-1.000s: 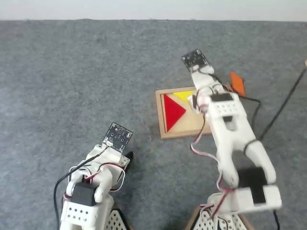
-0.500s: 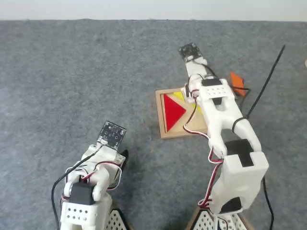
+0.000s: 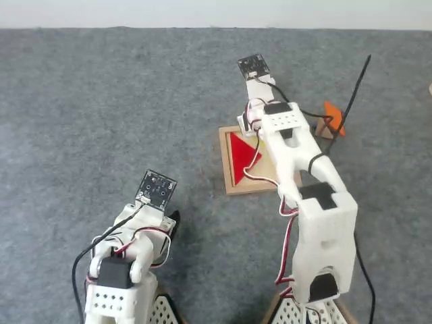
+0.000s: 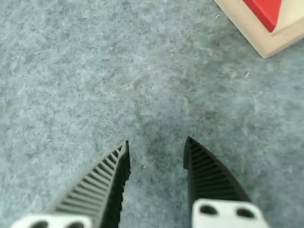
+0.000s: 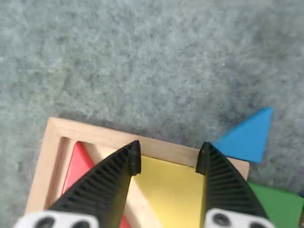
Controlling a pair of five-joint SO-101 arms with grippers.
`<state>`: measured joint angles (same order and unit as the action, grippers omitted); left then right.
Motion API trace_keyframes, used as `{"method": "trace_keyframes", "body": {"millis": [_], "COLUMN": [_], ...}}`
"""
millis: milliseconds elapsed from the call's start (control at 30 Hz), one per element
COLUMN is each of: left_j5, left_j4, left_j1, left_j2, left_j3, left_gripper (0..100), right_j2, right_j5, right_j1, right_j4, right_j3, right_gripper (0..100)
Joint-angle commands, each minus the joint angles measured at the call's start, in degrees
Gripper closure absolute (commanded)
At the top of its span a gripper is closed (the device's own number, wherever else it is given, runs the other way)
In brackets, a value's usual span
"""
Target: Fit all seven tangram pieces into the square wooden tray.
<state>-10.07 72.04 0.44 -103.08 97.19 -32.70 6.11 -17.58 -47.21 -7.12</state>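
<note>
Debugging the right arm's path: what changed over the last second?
The right arm swung to its left and farther out over the wooden tray. Its right gripper, open and empty, now hangs above the tray's far rim. The left gripper shifted slightly, open over the carpet. Tray, red triangle and orange piece stayed put.
</note>
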Motion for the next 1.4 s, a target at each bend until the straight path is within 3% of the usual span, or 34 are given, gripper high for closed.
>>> {"method": "trace_keyframes", "body": {"millis": [0,200,333,533,800,1000,1233,1367], "left_j5": [0.44,0.44,0.44,0.44,0.44,0.44,0.44,0.44], "left_j4": [0.35,0.35,0.35,0.35,0.35,0.35,0.35,0.35], "left_j1": [-0.35,-0.35,-0.35,-0.35,-0.35,-0.35,-0.35,-0.35], "left_j2": [-1.14,-1.14,-1.14,-1.14,-1.14,-1.14,-1.14,-1.14], "left_j3": [-0.75,-0.75,-0.75,-0.75,-0.75,-0.75,-0.75,-0.75], "left_gripper": [82,82,82,82,82,82,82,82], "right_j2": [-1.36,-0.75,-0.13,2.59,6.2,9.8,5.23,2.59], "right_j5": [-0.35,-0.09,4.66,9.41,9.85,20.57,30.95,37.63], "right_j1": [1.19,3.3,2.77,1.71,1.89,-1.01,-1.89,-1.01], "right_j4": [-8.04,-16.22,-20.0,-22.9,-22.9,-28.35,-26.15,-30.73], "right_j3": [-5.27,-5.63,-5.8,-5.8,-5.89,-5.54,-5.63,-10.37], "right_gripper": [78.6,78.6,78.6,78.6,78.6,78.4,78.1,70.2]}}
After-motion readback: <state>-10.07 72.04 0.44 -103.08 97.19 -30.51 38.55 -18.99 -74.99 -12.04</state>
